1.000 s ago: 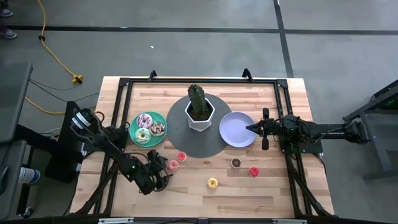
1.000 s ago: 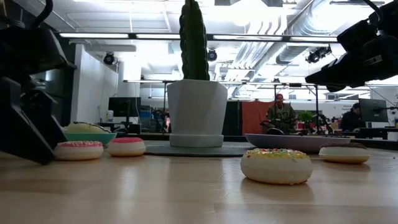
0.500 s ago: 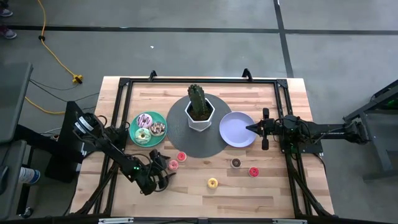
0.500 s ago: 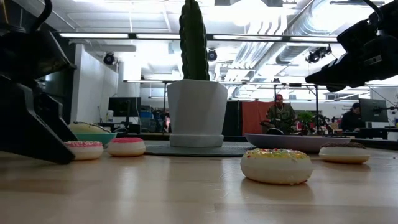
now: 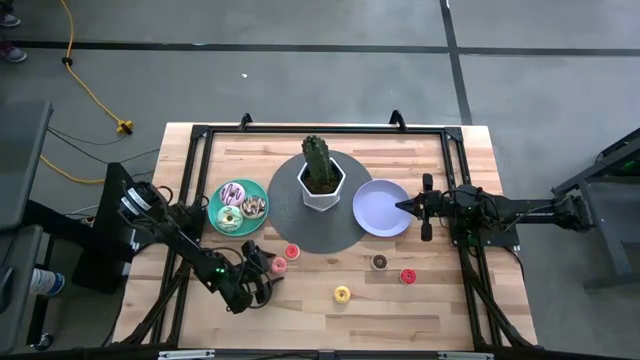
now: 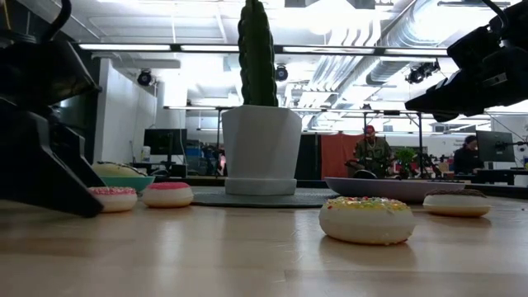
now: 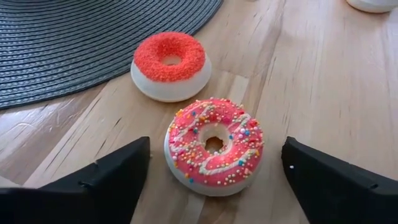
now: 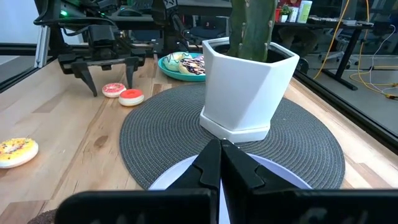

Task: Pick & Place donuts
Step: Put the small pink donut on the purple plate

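A pink-iced sprinkled donut [image 7: 214, 144] lies flat on the wooden table, with a red-topped donut [image 7: 170, 65] just beyond it at the edge of the round grey mat. My left gripper [image 5: 266, 268] is open and low at the table, one finger on either side of the pink donut [image 5: 278, 265] and touching nothing. My right gripper [image 5: 403, 207] is shut and empty above the lavender plate [image 5: 378, 210]. The teal plate [image 5: 222, 208] holds three larger iced donuts. A brown donut [image 5: 379, 262], a red donut [image 5: 407, 276] and a yellow donut [image 5: 342, 293] lie on the table.
A white pot with a cactus [image 5: 321, 178] stands on the grey mat [image 5: 330, 235] at the table's middle, between the two plates. A black frame runs around the table's edges [image 5: 320, 128]. People sit in the room far behind the table [image 6: 374, 153].
My left gripper has moved a little along the table toward the pink donut, which now sits between its open fingers. The donuts have not moved.
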